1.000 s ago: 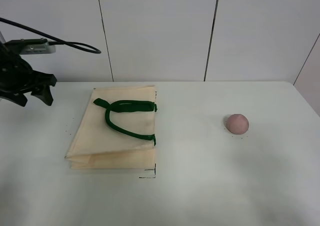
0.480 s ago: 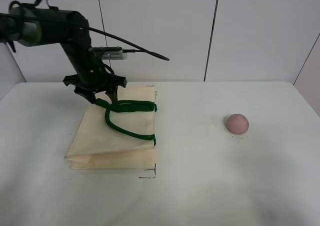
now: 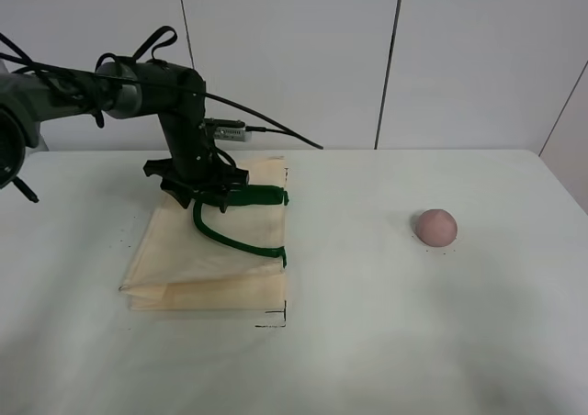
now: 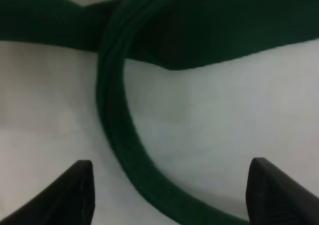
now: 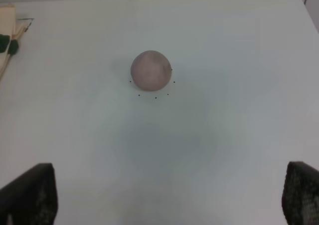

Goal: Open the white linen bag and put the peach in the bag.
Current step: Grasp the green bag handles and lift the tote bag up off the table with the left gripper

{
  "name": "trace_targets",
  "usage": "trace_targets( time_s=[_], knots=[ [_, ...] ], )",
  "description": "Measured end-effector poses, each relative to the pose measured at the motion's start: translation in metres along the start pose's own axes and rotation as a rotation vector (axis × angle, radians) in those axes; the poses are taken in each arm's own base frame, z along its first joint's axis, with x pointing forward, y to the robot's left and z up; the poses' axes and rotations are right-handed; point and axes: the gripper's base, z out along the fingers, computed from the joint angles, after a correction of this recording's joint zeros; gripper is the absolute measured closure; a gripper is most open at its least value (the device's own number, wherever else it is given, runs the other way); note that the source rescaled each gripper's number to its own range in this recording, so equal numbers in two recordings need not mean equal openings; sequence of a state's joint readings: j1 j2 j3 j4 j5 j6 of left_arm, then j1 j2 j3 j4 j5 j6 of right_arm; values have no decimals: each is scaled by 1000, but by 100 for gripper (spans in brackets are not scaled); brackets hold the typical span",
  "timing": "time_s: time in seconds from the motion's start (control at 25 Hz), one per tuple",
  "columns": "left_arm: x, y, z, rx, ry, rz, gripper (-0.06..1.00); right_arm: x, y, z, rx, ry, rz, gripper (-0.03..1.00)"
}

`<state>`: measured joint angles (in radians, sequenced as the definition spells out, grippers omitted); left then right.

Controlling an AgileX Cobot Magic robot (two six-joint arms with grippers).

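**Over the bag's green handles, the left arm lines up a grab**

Flat on the table (image 3: pixel 386 342), the white linen bag (image 3: pixel 207 263) lies closed and folded, with its dark green handles (image 3: pixel 234 236) looped across the top cloth. The peach (image 3: pixel 435 226) sits alone well off to the right. It is nowhere near the bag and nothing touches it.

From where I stand, the left gripper (image 3: pixel 200 187) hangs low over the far end of the handles, where the two straps meet. Its wrist view shows both fingertips (image 4: pixel 75 192) spread wide, with one curve of strap (image 4: pixel 117 135) running between them. Nothing is pinched yet. The right gripper (image 5: pixel 164 197) is likewise spread and empty, looking down at the peach from a distance.

The step in hand looks like opening the bag, and I'd say it has barely begun. To do it well, the left fingers should straddle just one strap and go down until they bracket it against the cloth. They should close on that strap alone, not on both straps or a fold of linen beneath. A lift up and away should then part the mouth. Taking both handles would raise the whole bag shut. The cloth looks limp, so the mouth may sag closed unless it is held high.
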<state>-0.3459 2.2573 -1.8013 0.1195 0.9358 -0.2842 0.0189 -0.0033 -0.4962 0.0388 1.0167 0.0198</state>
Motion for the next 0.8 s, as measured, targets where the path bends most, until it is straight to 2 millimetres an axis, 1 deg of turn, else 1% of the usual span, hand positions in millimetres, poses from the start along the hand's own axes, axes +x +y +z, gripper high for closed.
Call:
trace_targets(
  time_s=[0.12, 0.24, 0.8],
  knots=[
    [-1, 5, 2, -3, 3, -14, -3, 0, 0, 0, 0, 0, 0, -3],
    [-1, 6, 6, -5, 6, -14, -3, 0, 0, 0, 0, 0, 0, -3],
    [0, 4, 45, -11, 41, -10, -3, 0, 0, 0, 0, 0, 0, -3]
  ],
)
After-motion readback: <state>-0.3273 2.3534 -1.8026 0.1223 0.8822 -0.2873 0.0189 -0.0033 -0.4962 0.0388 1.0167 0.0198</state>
